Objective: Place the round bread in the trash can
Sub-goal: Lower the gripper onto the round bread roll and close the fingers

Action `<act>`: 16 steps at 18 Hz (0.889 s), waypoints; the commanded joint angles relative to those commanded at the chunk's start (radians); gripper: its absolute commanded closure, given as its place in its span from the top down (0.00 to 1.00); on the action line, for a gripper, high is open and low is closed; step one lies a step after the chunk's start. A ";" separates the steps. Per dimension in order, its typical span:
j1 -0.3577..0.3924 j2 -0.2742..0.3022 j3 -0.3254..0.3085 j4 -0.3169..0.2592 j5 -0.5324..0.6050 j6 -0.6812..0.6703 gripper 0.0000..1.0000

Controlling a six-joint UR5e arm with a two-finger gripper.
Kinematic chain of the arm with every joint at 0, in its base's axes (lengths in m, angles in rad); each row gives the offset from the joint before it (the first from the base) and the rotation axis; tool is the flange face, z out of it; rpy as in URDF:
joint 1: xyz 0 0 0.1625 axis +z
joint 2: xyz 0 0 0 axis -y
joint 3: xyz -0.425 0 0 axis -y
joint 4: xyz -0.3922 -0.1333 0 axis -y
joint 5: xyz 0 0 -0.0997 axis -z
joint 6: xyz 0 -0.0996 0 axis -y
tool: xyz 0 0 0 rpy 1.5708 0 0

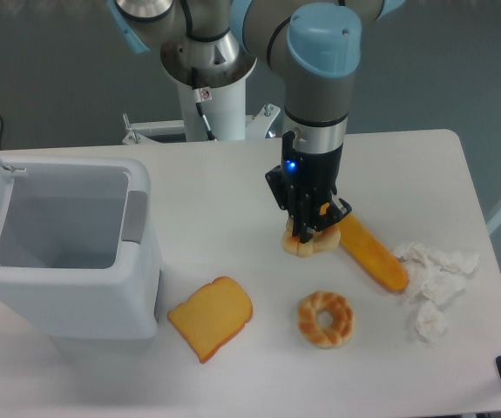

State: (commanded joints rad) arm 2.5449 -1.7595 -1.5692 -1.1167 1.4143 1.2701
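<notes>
The round bread [318, 245], a pale-beige ring, is held in my gripper above the white table, right of centre. My gripper [303, 232] points straight down onto its left part, with the fingers close together on the ring's rim. The gripper body hides much of the bread. The bread is held up off the table. The trash can [67, 261], a large white bin with a grey panel on its right side, stands at the left with its lid swung up and its inside showing.
An orange-yellow long loaf [374, 254] lies just right of the bread. A golden twisted ring [325, 319] and a toast slice [211, 317] lie nearer the front edge. Crumpled white paper [433, 279] sits at the right.
</notes>
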 joint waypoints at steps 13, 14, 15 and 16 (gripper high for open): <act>0.003 0.005 0.031 -0.002 -0.037 -0.020 0.09; 0.002 0.003 0.043 -0.002 -0.050 -0.040 0.09; 0.002 0.003 0.061 -0.002 -0.076 -0.078 0.09; 0.000 0.003 0.090 -0.002 -0.109 -0.133 0.09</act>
State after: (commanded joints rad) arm 2.5449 -1.7564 -1.4791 -1.1183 1.3057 1.1372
